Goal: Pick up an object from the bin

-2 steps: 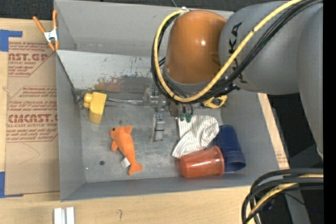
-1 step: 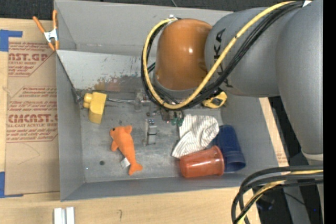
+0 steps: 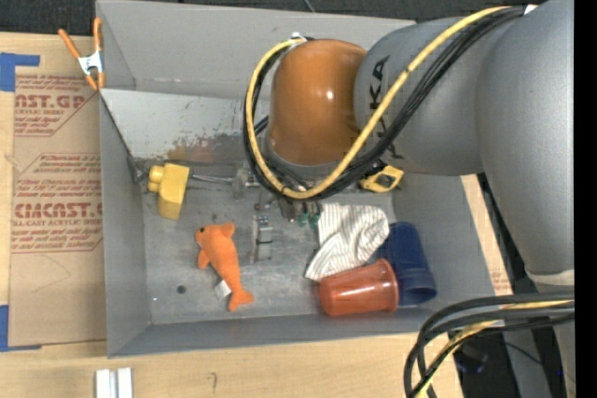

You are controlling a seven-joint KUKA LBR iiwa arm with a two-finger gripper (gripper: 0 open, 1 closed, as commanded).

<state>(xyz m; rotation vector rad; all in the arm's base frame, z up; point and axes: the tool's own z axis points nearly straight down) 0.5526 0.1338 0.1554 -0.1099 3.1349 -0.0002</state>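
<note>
Orange wrist cover [image 3: 312, 112] over bin [image 3: 177, 112] centre | gripper [image 3: 264, 238] beside orange fish [image 3: 222, 262], open or closed: cannot tell | cloth [image 3: 350, 238], red cup [image 3: 359, 290] right

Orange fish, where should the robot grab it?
The fish lies flat on the bin floor, long and narrow, with bare floor along both sides. So it is probably best gripped across the middle of its body, coming straight down from above.

Bin [image 3: 168, 112]: fish [image 3: 224, 264], cloth [image 3: 347, 238] (striped), red cup [image 3: 359, 289]
</note>
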